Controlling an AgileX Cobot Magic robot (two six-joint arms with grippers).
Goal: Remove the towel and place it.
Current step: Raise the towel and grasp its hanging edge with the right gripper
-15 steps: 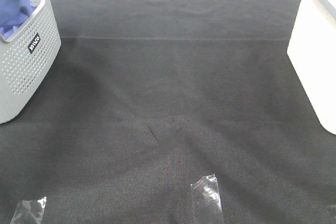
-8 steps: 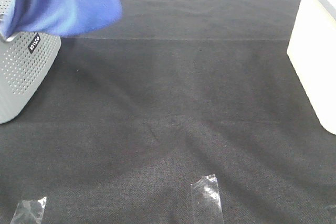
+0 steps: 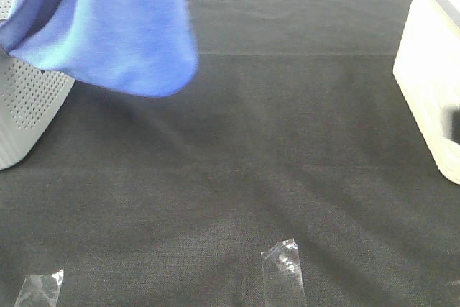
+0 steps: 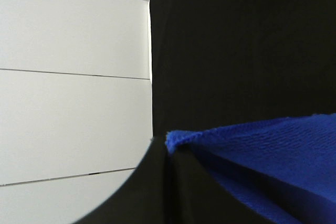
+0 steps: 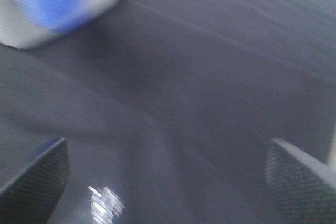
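Exterior high — towel (image 3: 122, 34) above black covering (image 3: 287, 141)

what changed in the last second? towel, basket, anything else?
The towel came up out of the basket and swung right; it now hangs out over the black cloth. The left gripper is shut on its edge. The basket, white bin and tape did not move. The right gripper is open and empty.
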